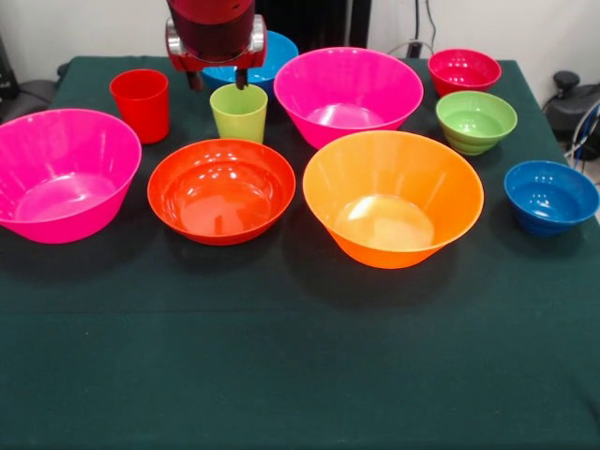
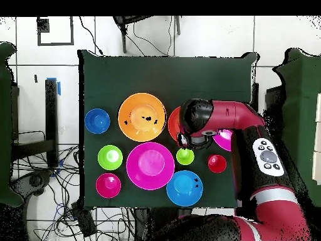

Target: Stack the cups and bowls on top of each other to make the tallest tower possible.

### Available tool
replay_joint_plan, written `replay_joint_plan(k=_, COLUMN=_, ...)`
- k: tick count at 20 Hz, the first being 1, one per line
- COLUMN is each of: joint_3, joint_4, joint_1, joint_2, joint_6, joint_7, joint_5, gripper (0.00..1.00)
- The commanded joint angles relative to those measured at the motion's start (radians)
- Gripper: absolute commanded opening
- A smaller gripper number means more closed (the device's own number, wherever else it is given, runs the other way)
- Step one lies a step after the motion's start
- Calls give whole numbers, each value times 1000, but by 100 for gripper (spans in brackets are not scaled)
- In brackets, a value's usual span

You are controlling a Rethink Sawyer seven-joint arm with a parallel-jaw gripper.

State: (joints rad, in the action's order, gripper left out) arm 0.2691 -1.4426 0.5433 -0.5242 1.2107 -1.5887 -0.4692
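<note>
My gripper (image 1: 217,82) hangs open and empty just above and in front of the lime green cup (image 1: 238,112), in front of the light blue bowl (image 1: 272,52). The red cup (image 1: 141,103) stands to the cup's left. Two big pink bowls (image 1: 58,173) (image 1: 349,94), the red-orange bowl (image 1: 221,189) and the big orange bowl (image 1: 394,197) stand apart, upright, none nested. The magenta-red bowl (image 1: 464,70), green bowl (image 1: 475,120) and dark blue bowl (image 1: 551,195) sit at the right. In the overhead view the arm covers part of the red-orange bowl (image 2: 173,122) and one pink bowl (image 2: 224,140); the lime green cup (image 2: 185,156) shows beside the gripper (image 2: 187,139).
A dark green cloth (image 1: 300,356) covers the table, with its front half bare. Cables and equipment lie on the floor round the table (image 2: 56,188).
</note>
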Motion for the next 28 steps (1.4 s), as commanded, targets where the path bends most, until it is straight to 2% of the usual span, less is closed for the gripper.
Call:
replay_joint_plan(k=1, joint_3=54, joint_4=57, joint_1=-32, joint_2=38, joint_6=23, joint_7=173, joint_5=-88, gripper=100)
replay_joint_plan(k=8, joint_3=53, joint_4=56, joint_1=-34, joint_2=47, joint_6=11, joint_7=174, joint_5=-97, gripper=100)
replay_joint_plan(k=18, joint_3=52, joint_4=97, joint_1=-37, joint_2=122, joint_6=-6, joint_7=195, joint_5=-121, gripper=100)
replay_joint_plan(k=28, joint_3=32, joint_4=138, joint_1=-73, joint_2=121, joint_6=74, joint_7=200, joint_5=-155, gripper=100)
